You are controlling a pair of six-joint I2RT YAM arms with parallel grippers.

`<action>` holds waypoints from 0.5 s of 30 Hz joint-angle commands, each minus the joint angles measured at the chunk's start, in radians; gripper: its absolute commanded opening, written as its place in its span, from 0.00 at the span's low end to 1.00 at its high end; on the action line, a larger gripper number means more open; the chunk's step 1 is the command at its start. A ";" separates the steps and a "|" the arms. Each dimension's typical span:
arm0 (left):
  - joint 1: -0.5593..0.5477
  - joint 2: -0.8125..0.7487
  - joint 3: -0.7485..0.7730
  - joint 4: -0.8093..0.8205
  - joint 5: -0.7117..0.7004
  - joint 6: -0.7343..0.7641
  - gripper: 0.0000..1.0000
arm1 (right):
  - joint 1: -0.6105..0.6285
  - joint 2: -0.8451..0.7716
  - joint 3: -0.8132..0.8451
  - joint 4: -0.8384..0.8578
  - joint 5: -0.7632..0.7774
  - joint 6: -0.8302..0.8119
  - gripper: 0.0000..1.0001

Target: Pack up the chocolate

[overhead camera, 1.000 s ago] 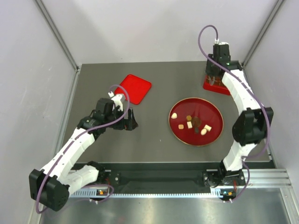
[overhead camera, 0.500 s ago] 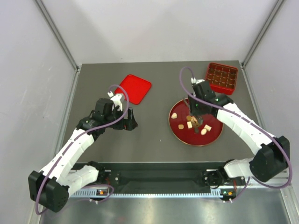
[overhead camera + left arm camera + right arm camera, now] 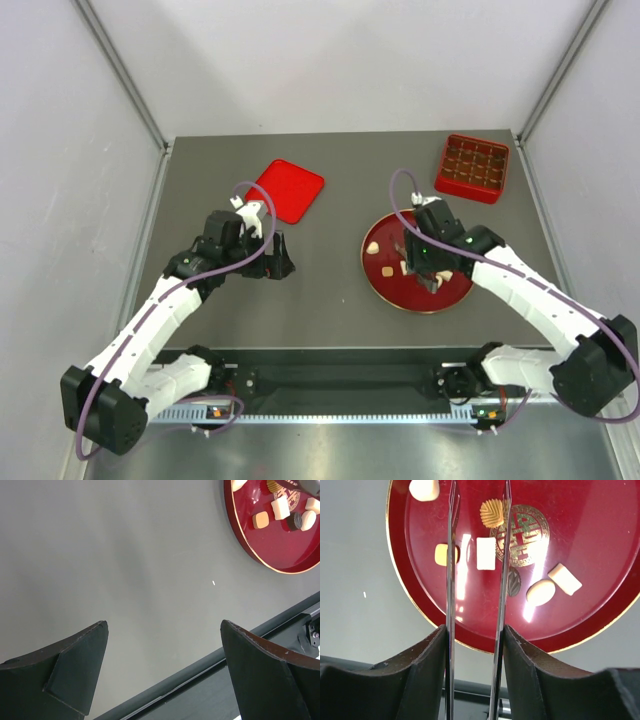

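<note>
Chocolate [image 3: 486, 553] is counted as seven pieces, all on the one red plate [image 3: 580, 530]; the tan piece is partly crossed by a blade of the tongs [image 3: 451, 580], whose tips are cut off. The right fingers [image 3: 420, 670] are clamped on the tongs above the plate. The left fingers [image 3: 65, 675] are held wide apart over the tabletop [image 3: 125, 555]. From above, several are hidden under the right arm [image 3: 520, 285].
</note>
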 commanded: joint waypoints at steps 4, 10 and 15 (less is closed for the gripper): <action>-0.003 -0.003 -0.003 0.024 -0.002 0.003 0.99 | 0.021 -0.050 -0.002 -0.010 0.057 0.022 0.47; -0.003 -0.004 -0.003 0.024 -0.003 0.002 0.99 | 0.020 -0.051 -0.023 -0.018 0.059 0.030 0.47; -0.005 -0.006 -0.003 0.024 -0.002 0.002 0.99 | 0.024 -0.053 -0.045 -0.007 0.041 0.036 0.47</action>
